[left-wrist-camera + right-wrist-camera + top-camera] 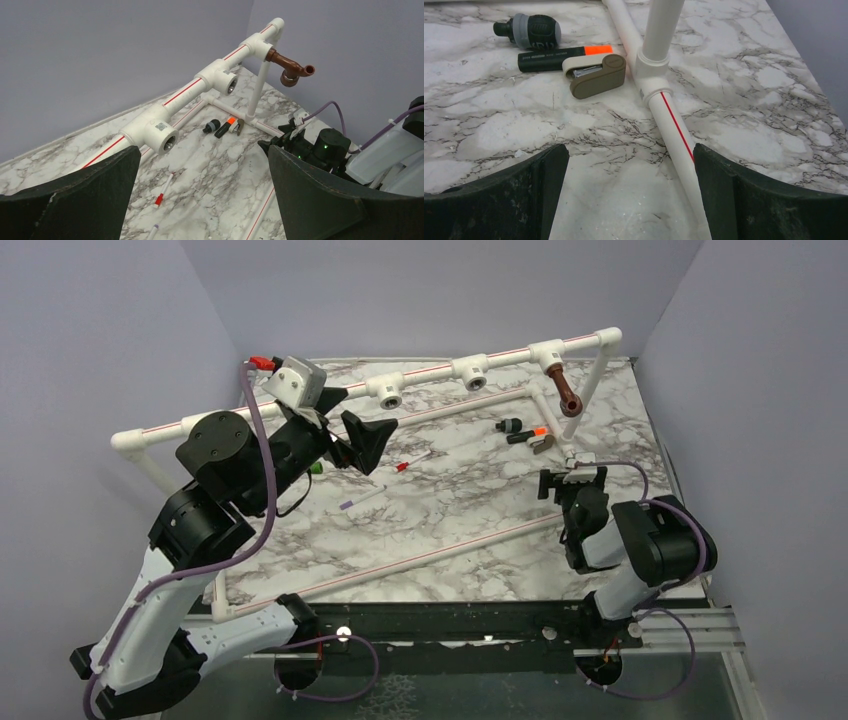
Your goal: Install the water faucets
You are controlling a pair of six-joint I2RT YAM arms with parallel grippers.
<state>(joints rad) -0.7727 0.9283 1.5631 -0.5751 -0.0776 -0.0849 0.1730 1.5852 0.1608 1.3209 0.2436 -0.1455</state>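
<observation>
The copper-coloured faucet (566,390) is screwed into the right T-fitting (546,353) of the white pipe frame, spout hanging down; it also shows in the left wrist view (291,67). A bit of bright green (315,468) shows under my left arm and may be the green faucet; the rest of it is hidden. My left gripper (352,425) is open and empty, raised in front of the left T-fitting (156,133). The middle T-fitting (223,80) has an empty socket. My right gripper (572,478) is open and empty, low over the table beside a floor pipe (674,130).
A black piece with an orange tip (559,57), a tan clip-like piece (596,72) and a black-and-grey bit (531,30) lie ahead of the right gripper. Two thin white sticks (413,462) (362,498) lie mid-table. The frame's upright (659,30) stands close on the right.
</observation>
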